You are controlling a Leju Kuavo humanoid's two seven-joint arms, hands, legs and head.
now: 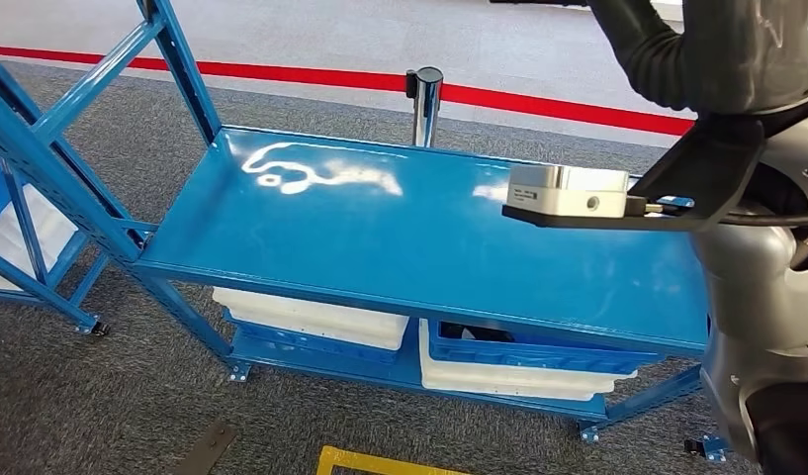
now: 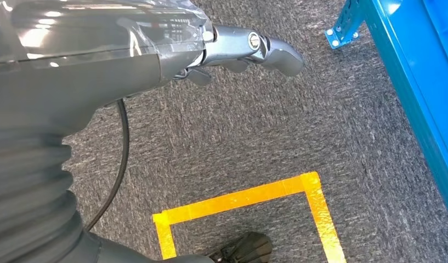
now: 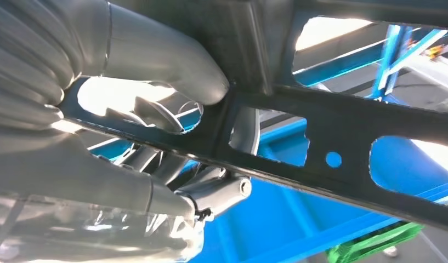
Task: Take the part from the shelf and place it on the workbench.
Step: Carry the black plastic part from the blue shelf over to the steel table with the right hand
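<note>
The part [image 3: 342, 118] is a flat black metal bracket with several cut-out openings. In the right wrist view my right hand [image 3: 117, 170] grips it, the thumb over one edge and the fingers [image 3: 216, 192] under it. The blue bench top [image 1: 409, 228] stretches across the head view, bare and shiny. My right arm [image 1: 736, 129] is raised over its right end, with the wrist camera [image 1: 568, 193] above the surface. My left hand [image 2: 249, 46] hangs over the grey carpet beside the bench and holds nothing.
White and blue bins [image 1: 320, 317] sit on the lower level under the bench top. Another blue rack [image 1: 44, 168] stands at the left. A chrome post [image 1: 424, 99] and a red barrier belt are behind. Yellow tape [image 2: 249, 200] marks the carpet. A green crate [image 3: 375, 244] shows beyond the part.
</note>
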